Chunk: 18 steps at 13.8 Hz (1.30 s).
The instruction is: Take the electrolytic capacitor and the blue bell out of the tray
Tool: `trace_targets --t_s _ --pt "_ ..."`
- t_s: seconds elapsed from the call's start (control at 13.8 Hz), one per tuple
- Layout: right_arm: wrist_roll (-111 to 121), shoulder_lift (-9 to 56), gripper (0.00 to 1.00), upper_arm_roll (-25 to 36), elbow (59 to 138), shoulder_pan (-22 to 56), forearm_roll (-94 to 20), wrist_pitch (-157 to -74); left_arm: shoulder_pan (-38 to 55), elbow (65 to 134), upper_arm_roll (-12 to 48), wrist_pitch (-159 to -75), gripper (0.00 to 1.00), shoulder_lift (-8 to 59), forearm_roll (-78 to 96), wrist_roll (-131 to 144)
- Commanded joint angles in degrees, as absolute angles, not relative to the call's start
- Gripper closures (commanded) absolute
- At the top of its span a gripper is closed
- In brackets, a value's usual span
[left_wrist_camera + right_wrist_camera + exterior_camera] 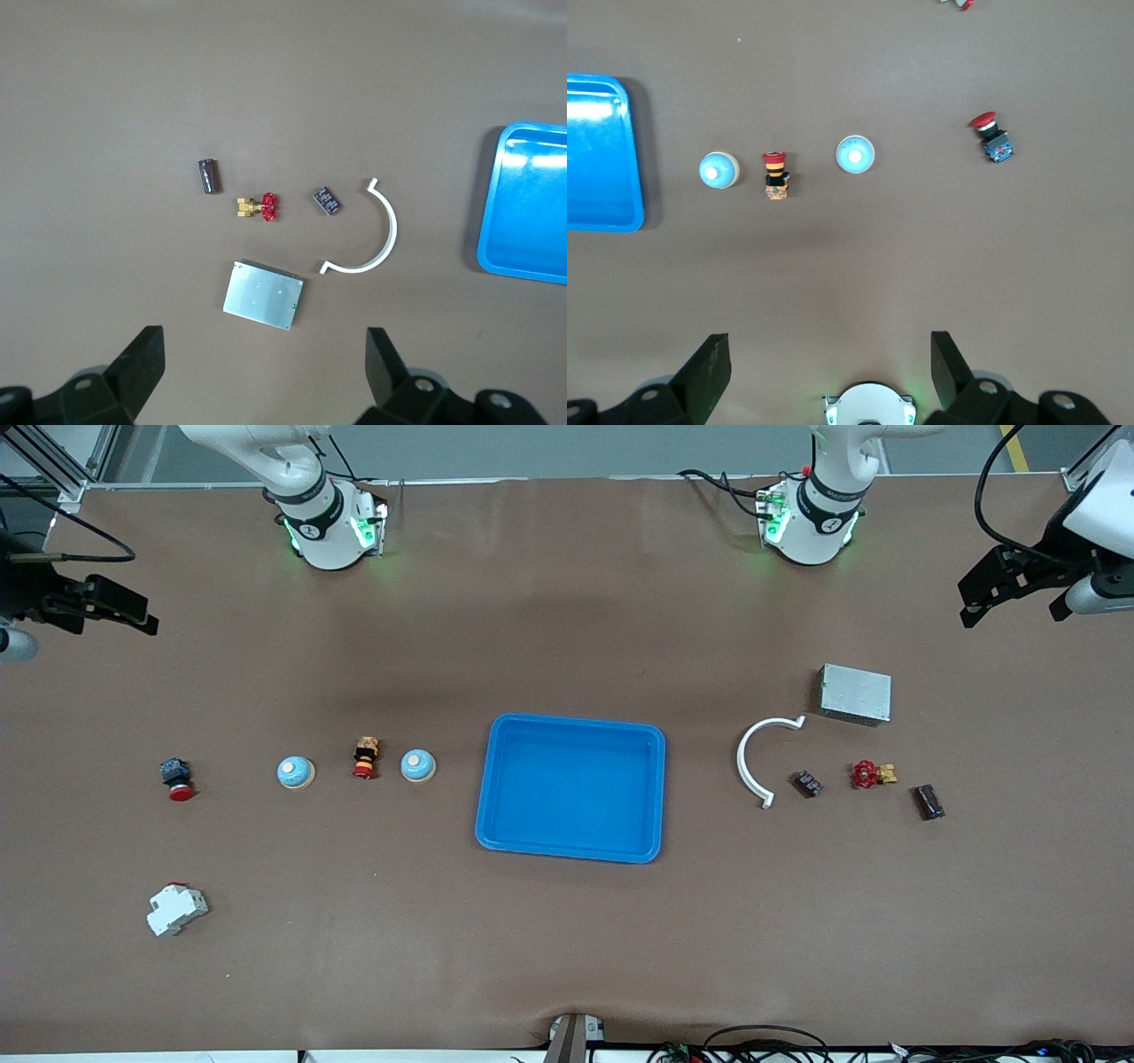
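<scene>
Two pale blue dome bells (pixel 296 771) (pixel 418 765) stand toward the right arm's end of the table; the right wrist view shows these bells (pixel 856 154) (pixel 718 170) too. A dark cylindrical capacitor (pixel 928 802) (pixel 208 175) lies toward the left arm's end. Between them sits an empty blue tray (pixel 496 788) (pixel 496 230) (pixel 629 177). My left gripper (pixel 1010 602) (pixel 266 372) hangs open, high over the table's edge near a silver box. My right gripper (pixel 106 615) (pixel 830 372) hangs open, high over the other end. Neither holds anything.
Near the capacitor lie a red-handled brass valve (pixel 871 774), a small black component (pixel 806 784), a white curved strip (pixel 760 757) and the silver box (pixel 855 693). Between the bells stands a red-and-yellow button (pixel 365 757). A red mushroom button (pixel 177 778) and a white breaker (pixel 175 910) lie farther out.
</scene>
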State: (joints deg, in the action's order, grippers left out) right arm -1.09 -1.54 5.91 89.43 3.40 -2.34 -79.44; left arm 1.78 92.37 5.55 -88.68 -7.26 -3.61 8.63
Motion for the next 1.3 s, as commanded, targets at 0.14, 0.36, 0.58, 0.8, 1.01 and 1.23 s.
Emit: trace_targets --t_s 0.14,0.36,0.58,0.8,1.01,1.23 --pt "-0.1 1.0 0.0 5.7 86.9 1.2 -1.8 -79.4 0.3 91.7 5.5 -87.2 0.0 -7.5 0.2 7.1" --pt "-0.1 0.8 0.0 5.6 86.8 1.1 -1.9 -81.0 0.4 91.8 5.8 -86.7 0.0 -7.7 0.1 6.9" --pt "-0.1 0.9 0.0 5.5 86.8 1.4 -2.0 -81.3 0.4 92.0 6.0 -86.7 0.0 -8.1 -0.6 5.2" --pt "-0.1 0.9 0.0 5.4 86.8 1.4 -1.9 -81.5 0.4 92.6 6.1 -86.7 0.0 -8.7 -0.6 4.9" --pt "-0.1 0.9 0.0 5.4 86.7 1.6 -1.1 -82.1 0.6 92.5 6.1 -86.3 0.0 -8.5 -0.6 4.9" --pt "-0.1 1.0 0.0 5.3 86.9 1.8 -0.4 -83.0 0.6 92.1 6.1 -85.5 0.0 -8.0 -0.6 4.7"
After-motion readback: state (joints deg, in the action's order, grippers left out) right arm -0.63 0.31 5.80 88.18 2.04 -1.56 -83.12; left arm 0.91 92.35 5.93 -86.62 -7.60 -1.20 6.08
